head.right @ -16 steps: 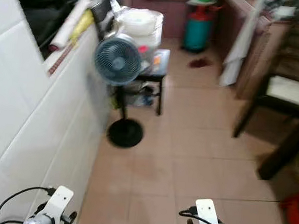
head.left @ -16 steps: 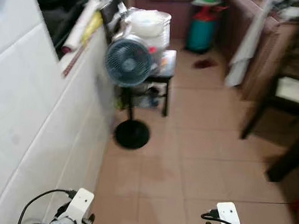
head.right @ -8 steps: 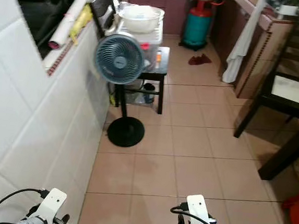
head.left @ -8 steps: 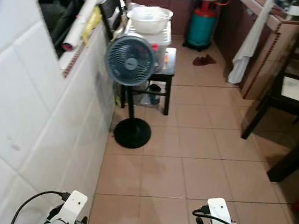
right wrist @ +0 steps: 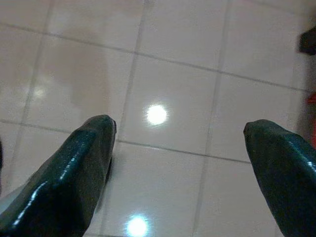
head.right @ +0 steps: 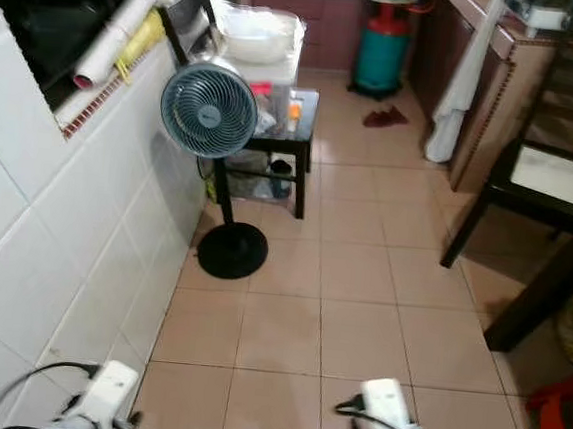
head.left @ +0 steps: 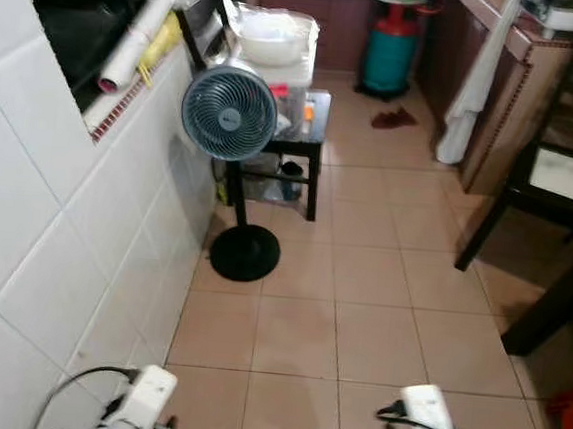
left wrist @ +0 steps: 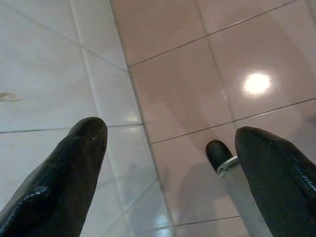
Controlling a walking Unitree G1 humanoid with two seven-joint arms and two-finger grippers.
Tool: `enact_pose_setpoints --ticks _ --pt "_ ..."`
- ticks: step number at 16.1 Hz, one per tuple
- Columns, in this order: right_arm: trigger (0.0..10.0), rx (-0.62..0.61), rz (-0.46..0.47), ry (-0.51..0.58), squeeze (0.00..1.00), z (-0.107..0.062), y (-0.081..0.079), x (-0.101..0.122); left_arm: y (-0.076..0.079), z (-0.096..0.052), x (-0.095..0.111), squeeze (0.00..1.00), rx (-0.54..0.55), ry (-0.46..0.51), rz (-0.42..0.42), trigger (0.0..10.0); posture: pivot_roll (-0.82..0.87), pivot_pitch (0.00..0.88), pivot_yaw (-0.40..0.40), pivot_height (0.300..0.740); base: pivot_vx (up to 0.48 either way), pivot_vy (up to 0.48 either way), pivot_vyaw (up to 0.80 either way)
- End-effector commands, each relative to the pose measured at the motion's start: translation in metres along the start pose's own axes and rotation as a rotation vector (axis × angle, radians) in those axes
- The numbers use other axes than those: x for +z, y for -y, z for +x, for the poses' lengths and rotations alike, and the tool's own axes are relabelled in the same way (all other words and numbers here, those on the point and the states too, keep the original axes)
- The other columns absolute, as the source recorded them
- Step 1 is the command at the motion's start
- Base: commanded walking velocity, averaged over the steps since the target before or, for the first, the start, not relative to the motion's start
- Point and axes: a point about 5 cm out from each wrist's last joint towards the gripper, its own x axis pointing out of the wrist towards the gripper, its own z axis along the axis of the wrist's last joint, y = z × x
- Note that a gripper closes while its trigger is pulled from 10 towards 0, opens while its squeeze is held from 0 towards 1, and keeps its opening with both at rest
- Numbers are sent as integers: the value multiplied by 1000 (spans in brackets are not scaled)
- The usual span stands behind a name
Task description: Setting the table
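I am in a narrow tiled passage, both arms low in front of me and carrying nothing. My left tool hangs over the floor close to the white tiled wall, its two black fingers spread wide apart with nothing between them. My right tool hangs over bare floor tiles, also spread wide and empty.

Nothing to set a table with is within reach. The nearest likely piece is the white bowl on top of a clear plastic box, which sits on the small black side table ahead, behind the standing fan. It is well apart from both tools. Farther on stands a teal gas cylinder, and to my right a dark chair beside a tiled bench with a white cloth hanging from its edge.

The bowl looks to me like thin plastic under a clear wrap, so I judge it light, stiff enough and somewhat slippery. I would pinch it at the rim, or steady it with both tools from opposite sides, since the wrap could slide under one grip.

I can read no label or writing anywhere; the small bottles on the side table are too small to tell.
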Motion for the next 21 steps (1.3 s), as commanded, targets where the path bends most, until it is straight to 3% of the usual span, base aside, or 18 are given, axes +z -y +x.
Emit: enact_pose_setpoints --ticks 1,5,19,21 --pt "10000 17 1 15 0 1 -8 5 -12 -2 -6 0 31 -22 1 10000 -138 52 44 740 0 0 0" --pt "10000 22 -4 17 0 1 -10 5 -12 -2 -7 0 27 -28 -12 10000 -138 52 44 740 62 0 0" --pt "10000 24 -9 16 0 1 -9 5 -13 -2 -6 0 19 -24 -17 10000 -139 46 46 740 386 0 0" --pt "10000 25 -7 15 0 1 -9 5 -14 -2 -6 0 37 -29 -21 10000 -139 46 46 740 0 0 0"
